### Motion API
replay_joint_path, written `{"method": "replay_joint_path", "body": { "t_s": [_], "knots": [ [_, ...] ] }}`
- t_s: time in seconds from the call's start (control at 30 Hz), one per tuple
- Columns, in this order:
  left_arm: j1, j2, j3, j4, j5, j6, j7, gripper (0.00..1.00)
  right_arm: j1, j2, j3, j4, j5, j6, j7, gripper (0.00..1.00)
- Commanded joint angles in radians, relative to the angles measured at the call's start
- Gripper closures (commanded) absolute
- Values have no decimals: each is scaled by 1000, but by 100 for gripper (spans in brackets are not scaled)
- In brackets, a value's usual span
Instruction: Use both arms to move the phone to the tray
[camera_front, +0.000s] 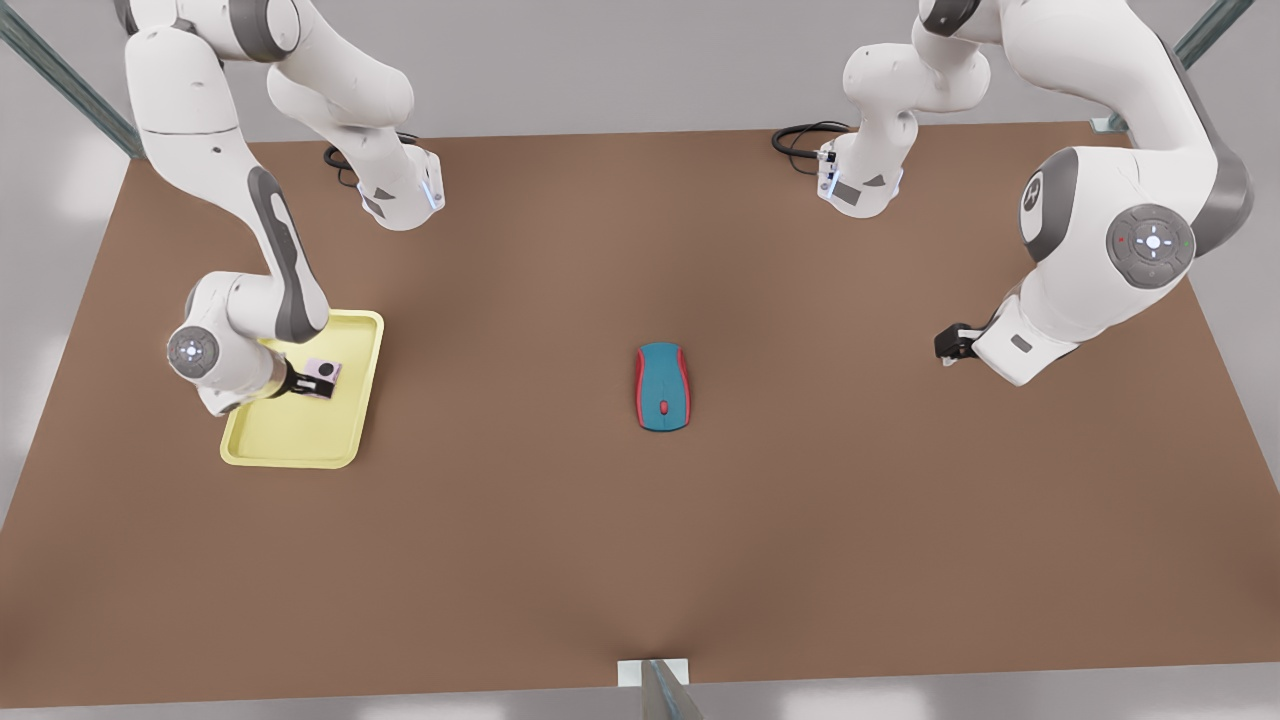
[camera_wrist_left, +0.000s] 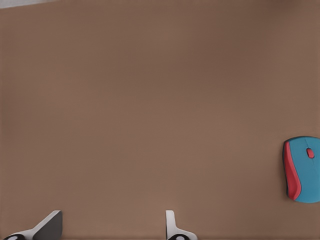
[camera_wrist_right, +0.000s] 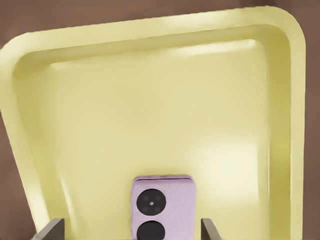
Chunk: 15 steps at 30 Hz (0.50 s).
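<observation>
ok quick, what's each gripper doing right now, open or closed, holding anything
Left gripper: open, empty, above the table.
Right gripper: open around the phone, over the tray.

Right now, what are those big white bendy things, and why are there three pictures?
They are two robot arms, drawn by a computer simulation. Each ends in a black gripper with two fingers, like a pinching hand.

The big picture looks down on the brown table from a camera off the arms. The two smaller pictures come from cameras on the arms' wrists.

On the table lie a pale yellow tray and a teal-and-red computer mouse. A small pink phone with two round black lenses is in the tray.

The right gripper is over the tray, on the front view's left. Its fingers are open, one on each side of the phone, not touching it. The left gripper waits on the front view's right, open and holding nothing.
</observation>
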Motion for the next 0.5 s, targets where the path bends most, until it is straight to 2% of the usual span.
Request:
{"method": "replay_joint_path", "body": {
  "t_s": [0.0, 0.03, 0.07, 0.17, 0.23, 0.47],
  "knots": [
    [0, -2, 1, 1, 6, 4, 0, 0, 29, -21, 67, 162, 10, -228, -214, 0],
    [0, -2, 1, 1, 7, 4, 0, 0, 29, -43, 113, 292, 10, -346, -137, 0],
    [0, -3, 1, 3, 9, 4, 0, 0, 29, -49, 127, 372, 10, -366, -139, 0],
    [-1, -5, -1, 1, 10, 4, 0, 0, 24, -24, 122, 607, 10, -518, -139, 0],
    [-1, -5, -1, 3, 10, 4, -1, 0, 16, 143, 136, 854, -2, -642, -140, 0],
    [-1, -5, -1, 1, 12, 2, -3, 0, 0, 124, 130, 853, -5, -632, -148, 0]
  ]
}}
